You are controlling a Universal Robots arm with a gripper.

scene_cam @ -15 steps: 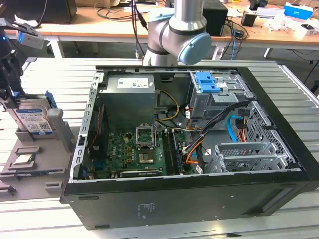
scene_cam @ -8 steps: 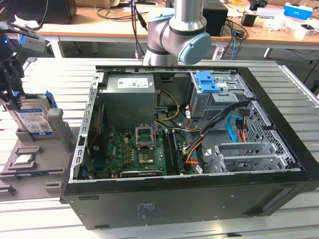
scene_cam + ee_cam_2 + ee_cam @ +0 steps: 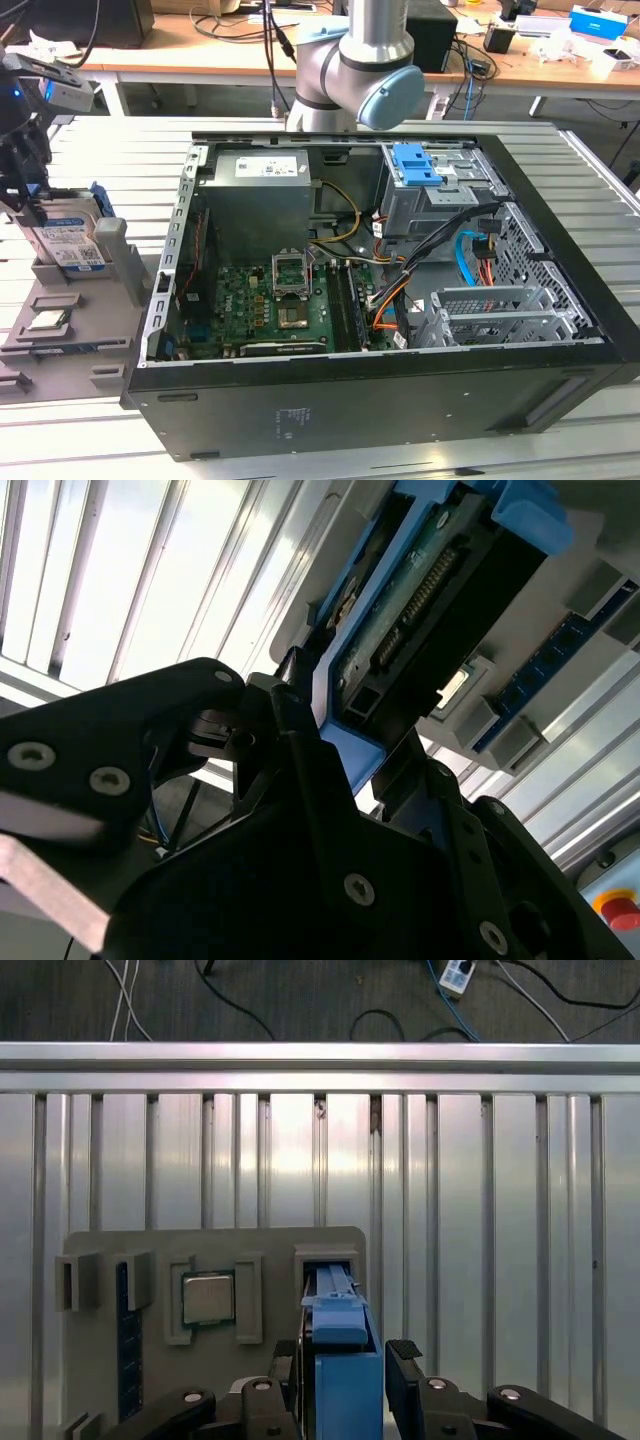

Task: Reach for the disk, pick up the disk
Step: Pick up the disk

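On the slatted surface [image 3: 70, 440], beside the open case [image 3: 400, 410], the reach is done and the lift is not. My jaws sit either side of the disk [image 3: 345, 1380]. In the first wrist view they look clamped on its flat faces, though the contact itself is hard to make out. The disk stands on edge in its slot, at the exterior view's left, not raised clear. The case holds a board [image 3: 270, 300], loose cables [image 3: 445, 238] and a grey cage [image 3: 500, 315]. The grey holder [image 3: 110, 250] carries the disk upright in one slot and a small chip [image 3: 208, 1298] lying flat in a recess just beside it.
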